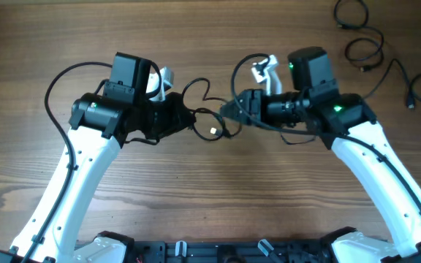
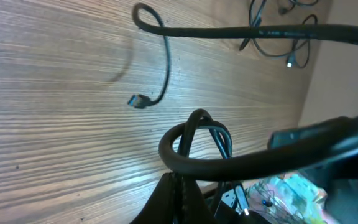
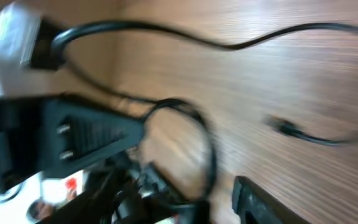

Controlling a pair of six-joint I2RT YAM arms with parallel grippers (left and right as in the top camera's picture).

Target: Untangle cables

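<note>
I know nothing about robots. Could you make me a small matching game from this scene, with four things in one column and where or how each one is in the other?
Things:
1. left gripper
2. right gripper
3. loose cables
4. white-tipped plug

Place or state:
A. jaws apart
B. far right corner of the table, away from both arms
C. shut on a cable loop
D. between the two grippers

Pairs: 1-C, 2-A, 3-B, 4-D

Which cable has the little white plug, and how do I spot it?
Find the gap between the left arm and the right arm at the table's middle. A thin black cable loops there. Unlike the loose cables in the far right corner, its white plug sits right in that gap.
</note>
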